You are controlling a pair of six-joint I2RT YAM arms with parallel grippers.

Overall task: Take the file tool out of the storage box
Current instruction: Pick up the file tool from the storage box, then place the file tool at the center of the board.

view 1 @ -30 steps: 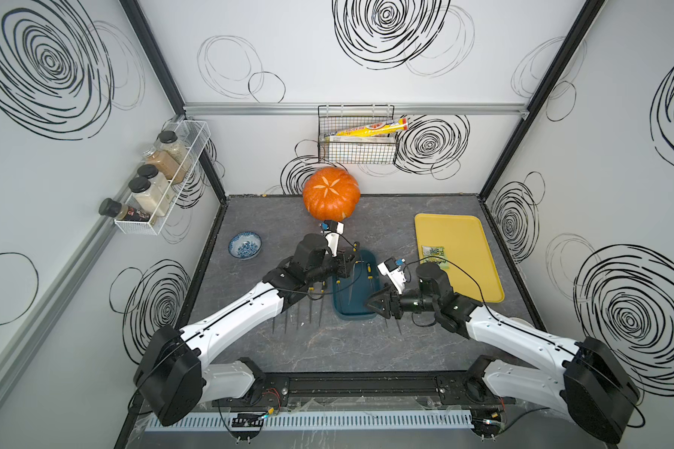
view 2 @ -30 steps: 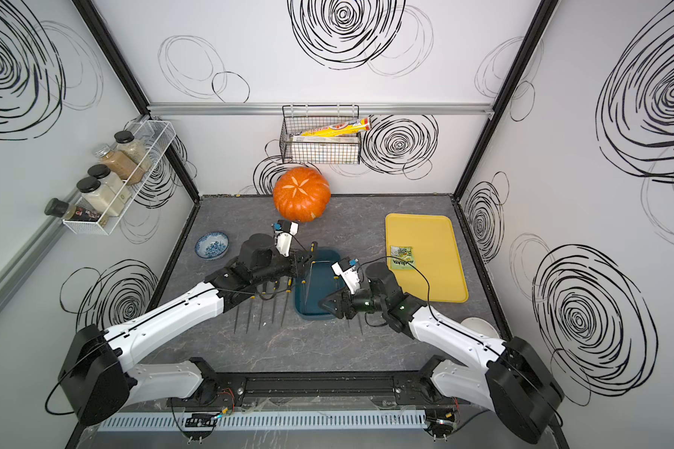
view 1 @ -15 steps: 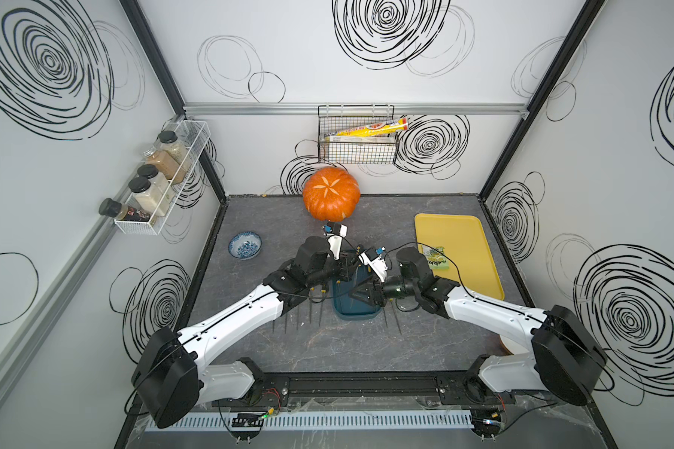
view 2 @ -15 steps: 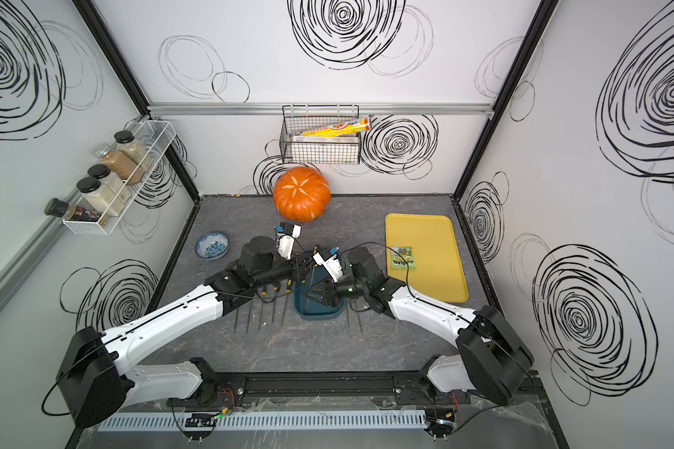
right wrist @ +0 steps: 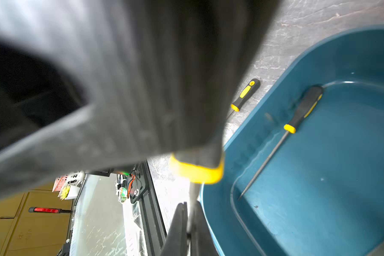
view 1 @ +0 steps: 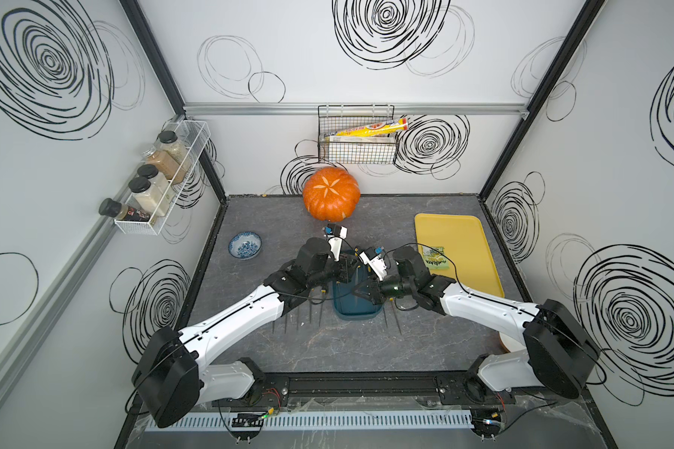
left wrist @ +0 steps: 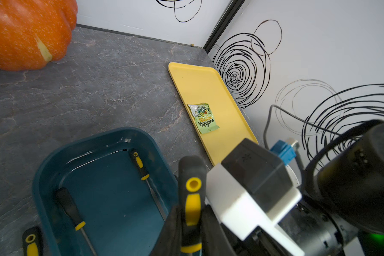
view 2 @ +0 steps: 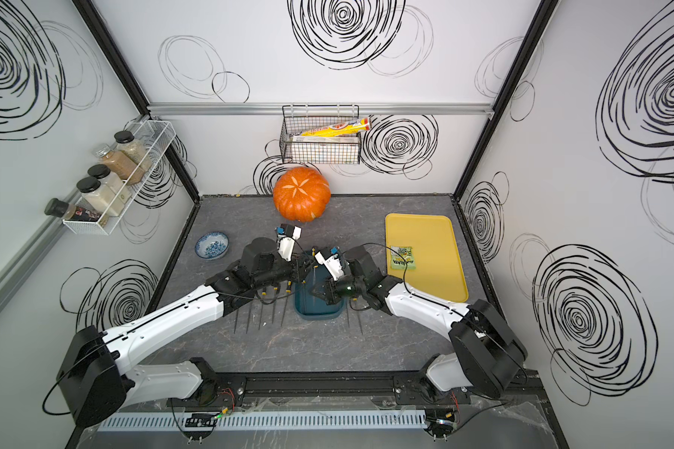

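Note:
The storage box [view 1: 357, 311] [view 2: 318, 311] is a dark teal tub in mid-table, and both grippers meet over it. In the left wrist view my left gripper [left wrist: 191, 212] is shut on the black and yellow handle of a file tool [left wrist: 192, 199], held above the box's rim [left wrist: 111, 137]. My right gripper [right wrist: 187, 212] is shut on the same file's thin metal shaft, just below its yellow collar [right wrist: 196, 170]. Two more files [left wrist: 140, 165] [left wrist: 70, 207] lie inside the box. In a top view the left gripper [view 1: 345, 272] and right gripper [view 1: 357, 291] nearly touch.
Several files lie on the table left of the box [view 1: 300, 322], and two lie to its right [view 1: 393, 318]. An orange pumpkin [view 1: 330, 193] stands at the back. A yellow tray [view 1: 454, 233] with a green packet [view 1: 436, 258] is at the right, a blue bowl [view 1: 244, 245] at the left.
My right arm swung left from beside the box to over it and its jaws closed on the file's shaft. The left gripper stayed over the box with the handle.

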